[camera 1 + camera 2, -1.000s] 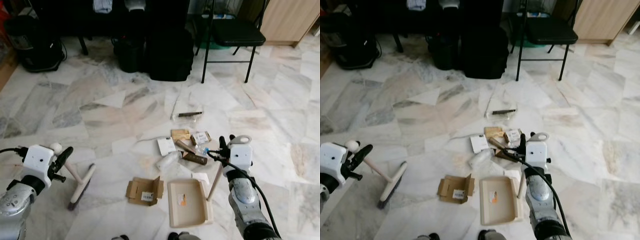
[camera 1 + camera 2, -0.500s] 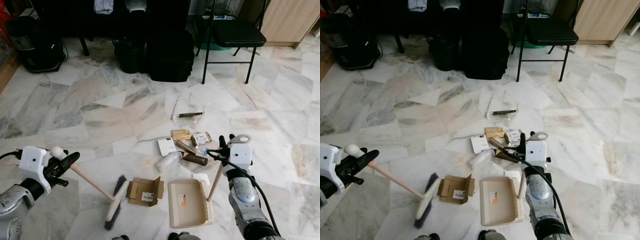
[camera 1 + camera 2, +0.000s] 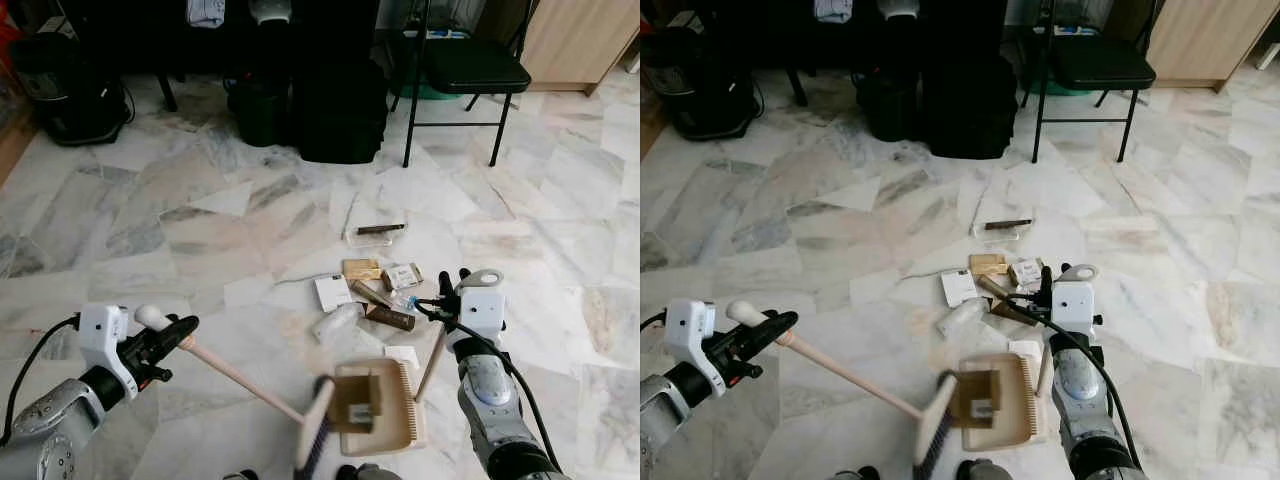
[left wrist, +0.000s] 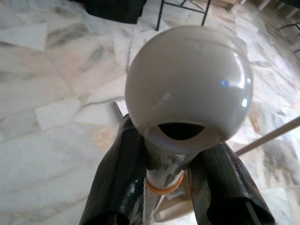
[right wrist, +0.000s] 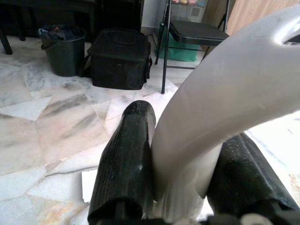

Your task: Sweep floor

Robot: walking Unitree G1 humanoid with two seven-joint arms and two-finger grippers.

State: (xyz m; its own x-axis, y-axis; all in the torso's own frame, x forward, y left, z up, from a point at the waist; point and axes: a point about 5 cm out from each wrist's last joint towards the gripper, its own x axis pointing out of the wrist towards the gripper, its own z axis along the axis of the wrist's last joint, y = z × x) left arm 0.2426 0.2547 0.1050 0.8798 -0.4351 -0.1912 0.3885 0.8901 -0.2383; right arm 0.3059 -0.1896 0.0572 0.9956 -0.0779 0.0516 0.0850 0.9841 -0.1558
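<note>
Two grippers were at work: the left gripper (image 3: pixel 160 338) was clamped on the broom (image 3: pixel 245 381) just below its knob, and the right gripper (image 3: pixel 450 292) was closed around the dustpan (image 3: pixel 400 432) handle. The brush head (image 3: pixel 314 436) sat at the pan's mouth, with a cardboard piece (image 3: pixel 358 402) just past it, on the pan. More litter (image 3: pixel 372 293) lay beyond the pan. To finish well, I judged the pan lip should stay flat on the floor (image 3: pixel 200 230) while the bristles push low and short. No writing on the cardboard label could be read
</note>
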